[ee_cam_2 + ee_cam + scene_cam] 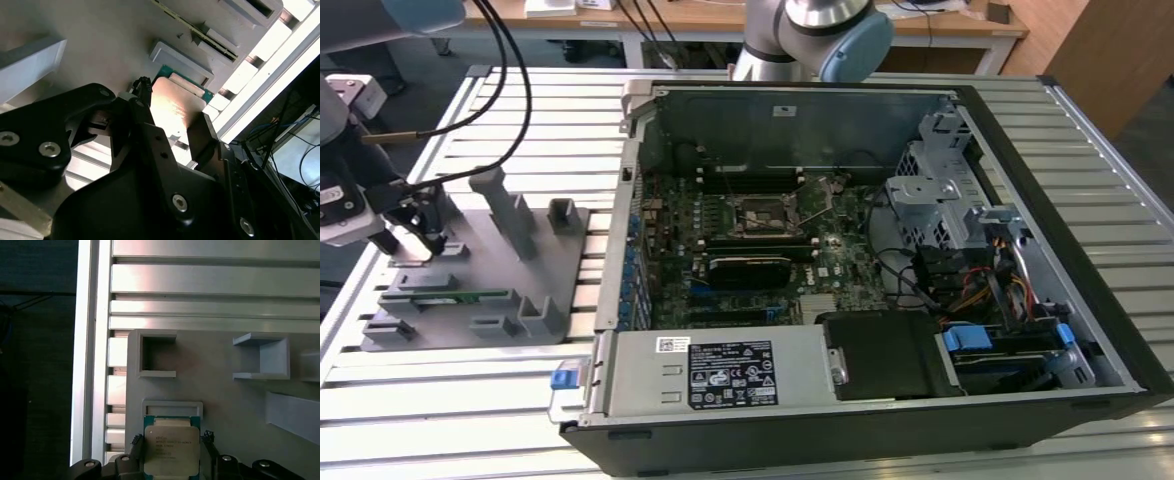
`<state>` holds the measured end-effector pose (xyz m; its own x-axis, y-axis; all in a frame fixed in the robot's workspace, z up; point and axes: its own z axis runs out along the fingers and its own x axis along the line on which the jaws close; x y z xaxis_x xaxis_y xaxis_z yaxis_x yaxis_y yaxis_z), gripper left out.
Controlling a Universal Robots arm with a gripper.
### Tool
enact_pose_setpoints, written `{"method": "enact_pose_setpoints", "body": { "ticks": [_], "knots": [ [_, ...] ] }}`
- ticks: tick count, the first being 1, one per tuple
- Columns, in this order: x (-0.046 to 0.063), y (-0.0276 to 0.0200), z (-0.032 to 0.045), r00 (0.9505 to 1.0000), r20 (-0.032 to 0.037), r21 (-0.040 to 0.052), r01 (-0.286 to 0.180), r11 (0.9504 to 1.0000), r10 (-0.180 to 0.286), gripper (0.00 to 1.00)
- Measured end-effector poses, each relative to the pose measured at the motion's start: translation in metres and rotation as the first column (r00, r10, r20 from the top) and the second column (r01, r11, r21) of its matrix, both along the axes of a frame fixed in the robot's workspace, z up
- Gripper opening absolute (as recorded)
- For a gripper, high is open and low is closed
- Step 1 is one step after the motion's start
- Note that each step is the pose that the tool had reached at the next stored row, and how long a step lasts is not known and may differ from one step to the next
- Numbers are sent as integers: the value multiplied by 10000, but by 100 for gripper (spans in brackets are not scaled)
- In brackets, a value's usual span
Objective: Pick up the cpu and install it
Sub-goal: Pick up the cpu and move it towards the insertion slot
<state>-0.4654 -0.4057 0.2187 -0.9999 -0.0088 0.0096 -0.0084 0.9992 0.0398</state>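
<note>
The cpu [171, 450], a small square chip with a shiny silver top and green edge, sits between my gripper's [171, 456] two black fingers in both wrist views. The fingers press against its two opposite sides, so the gripper [172, 120] is shut on the cpu [172, 105], just at its raised holder frame [172, 407] on the grey fixture plate [220, 390]. In the exterior view the gripper [424, 240] hangs over the plate's [480, 285] far corner on that view's left. The black motherboard socket [761, 213] lies inside the open computer case, well to the exterior view's right.
The open computer case [1067, 250] has tall walls, cables, a drive cage and a power supply [720, 370]. A green memory stick [447, 297] and upright grey holders [500, 200] stand on the fixture plate. The slatted aluminium table [440, 410] surrounds both.
</note>
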Motion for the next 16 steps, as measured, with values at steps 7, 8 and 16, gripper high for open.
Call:
{"method": "enact_pose_setpoints", "body": {
  "ticks": [7, 8, 16],
  "knots": [
    [-1, 0, 33, 10000, 1, 4, -1, 10000, 1, 53],
    [-2, 0, 44, 10000, 3, 5, -1, 10000, 1, 53],
    [-2, 0, 138, 10000, 16, 8, 0, 10000, 0, 53]
  ]
}}
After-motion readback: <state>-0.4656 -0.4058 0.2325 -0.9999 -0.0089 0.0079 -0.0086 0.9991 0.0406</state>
